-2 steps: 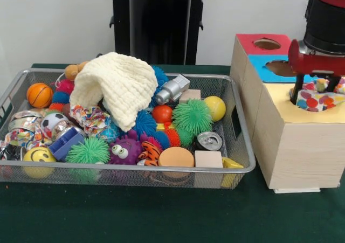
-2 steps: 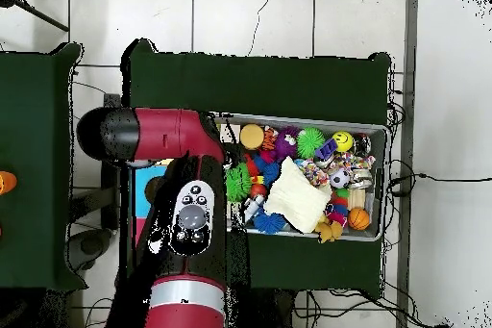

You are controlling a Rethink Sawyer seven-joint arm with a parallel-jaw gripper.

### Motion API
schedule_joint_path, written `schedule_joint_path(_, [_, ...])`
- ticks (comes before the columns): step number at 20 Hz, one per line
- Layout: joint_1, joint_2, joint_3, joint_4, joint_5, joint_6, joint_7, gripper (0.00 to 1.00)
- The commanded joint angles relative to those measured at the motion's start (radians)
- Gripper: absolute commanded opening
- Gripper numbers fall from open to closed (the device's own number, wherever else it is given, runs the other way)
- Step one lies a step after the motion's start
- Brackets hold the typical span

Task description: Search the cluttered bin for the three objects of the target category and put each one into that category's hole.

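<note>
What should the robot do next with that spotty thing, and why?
Probably move away from it. The gripper is already open, and the spotty cloth scrunchie lies loose in the hole of the yellow panel on the wooden box, so opening should drop it in.

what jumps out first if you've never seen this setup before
The wire bin packed with bright toys grabs the eye, above all the cream knitted cloth draped over the pile at its middle. Beside the bin stands a wooden box with red, blue and yellow top panels, where a spotted colourful fabric piece lies in the yellow panel's hole. Near the bin's front, green spiky balls and a purple googly-eyed toy stand out.
</note>
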Motion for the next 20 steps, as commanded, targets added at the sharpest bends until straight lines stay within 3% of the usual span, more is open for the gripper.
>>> schedule_joint_path(1, [-0.024, -0.187, 0.018, -0.002, -0.017, 0.274, 0.052, 1.0])
schedule_joint_path(20, [-0.054, -0.169, 0.069, 0.048, -0.033, 0.192, 0.057, 1.0])
